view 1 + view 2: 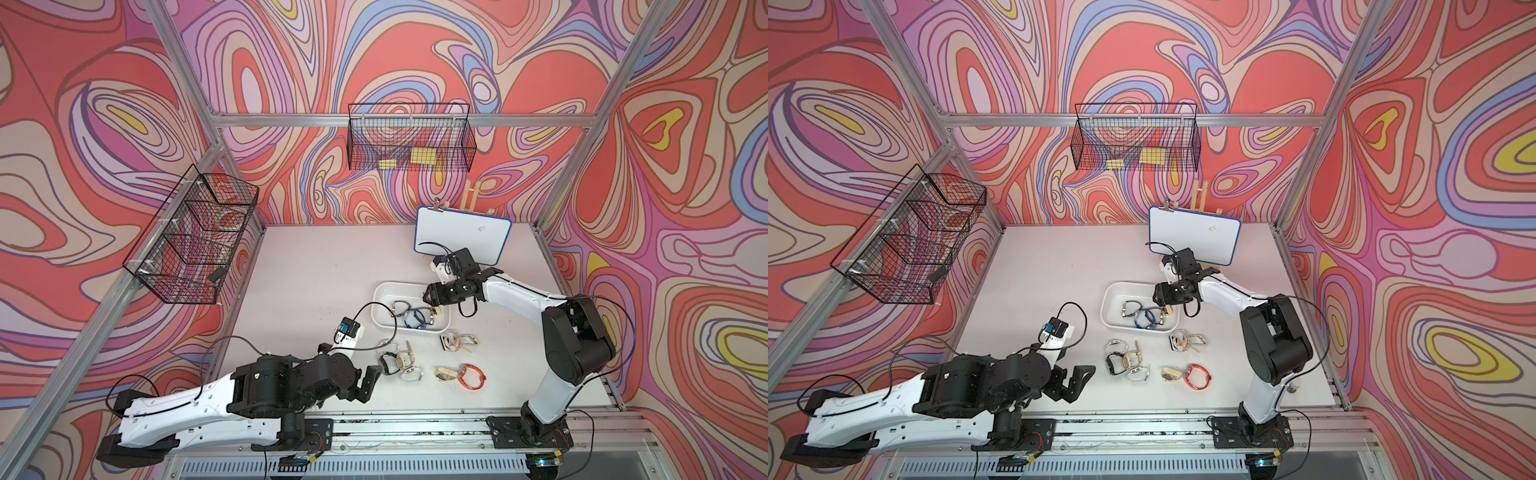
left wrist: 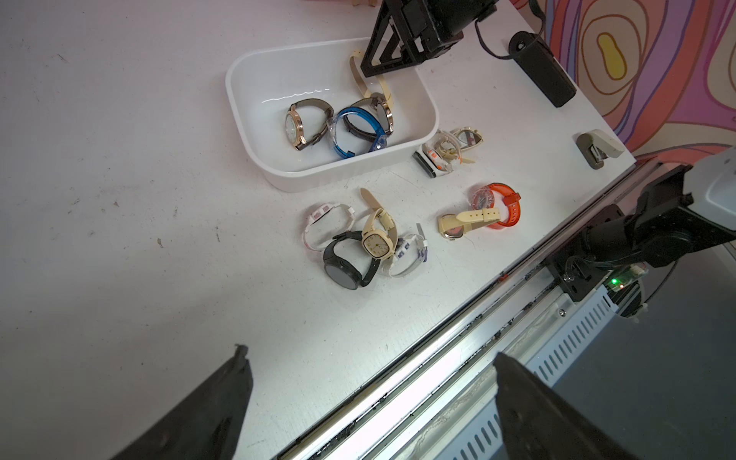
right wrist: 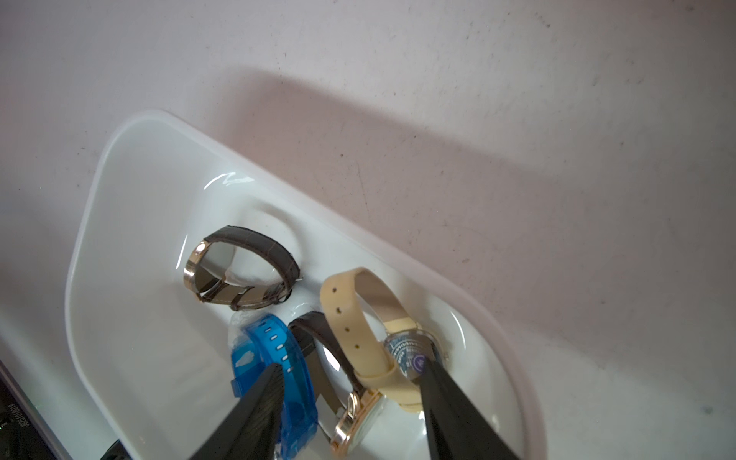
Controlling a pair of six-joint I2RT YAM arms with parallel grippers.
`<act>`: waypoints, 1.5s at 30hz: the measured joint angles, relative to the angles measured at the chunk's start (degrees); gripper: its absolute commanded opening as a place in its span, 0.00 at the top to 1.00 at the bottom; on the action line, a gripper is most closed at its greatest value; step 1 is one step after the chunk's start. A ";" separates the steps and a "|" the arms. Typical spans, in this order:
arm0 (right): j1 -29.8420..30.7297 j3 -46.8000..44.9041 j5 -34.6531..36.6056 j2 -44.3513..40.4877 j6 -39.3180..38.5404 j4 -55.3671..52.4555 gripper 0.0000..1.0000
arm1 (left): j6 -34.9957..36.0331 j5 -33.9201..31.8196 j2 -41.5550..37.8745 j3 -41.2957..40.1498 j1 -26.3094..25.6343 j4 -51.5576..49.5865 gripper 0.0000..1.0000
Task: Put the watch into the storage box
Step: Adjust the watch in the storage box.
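**Hovering over the storage box, beige watch down inside**

Risks first. One finger of the right hand is above the case of the beige watch. If the hand lifts straight from here, we judge that the raised strap loop could drag the watch up and tip it over the rim. The other finger sits right over the blue watch, so a sideways exit could shove it and the brown-strap watch. The storage box looks light, and a snag might slide it across the worktop.

Hand state: the right hand's jaws are part-open, with a gap wider than the strap. We see no pinch on anything, and no touch. The beige watch sits in the box, at its 3 o'clock end in both top views.

The left hand is spread wide and empty, above bare worktop at 8 o'clock of the box. Loose watches lie on the worktop at 6 o'clock of the box, so we reckon plenty is left.
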 measured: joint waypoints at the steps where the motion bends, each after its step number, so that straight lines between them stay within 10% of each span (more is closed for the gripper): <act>1: 0.00 0.00 0.28 0.00 -0.17 -0.13 0.40 | -0.02 0.00 0.00 -0.02 0.00 0.00 0.00; 14: 0.00 2.54 1.95 3.72 -2.97 -1.01 0.55 | 0.02 0.00 0.15 -0.61 0.00 0.02 0.00; 25: 0.00 3.65 -0.79 4.46 -4.44 -1.14 1.00 | 0.15 -0.02 0.63 -0.61 0.00 0.02 0.00; 45: 5.03 15.67 5.42 6.73 -1.79 -12.76 1.00 | -0.02 -1.27 -2.51 -2.49 0.00 -0.02 0.00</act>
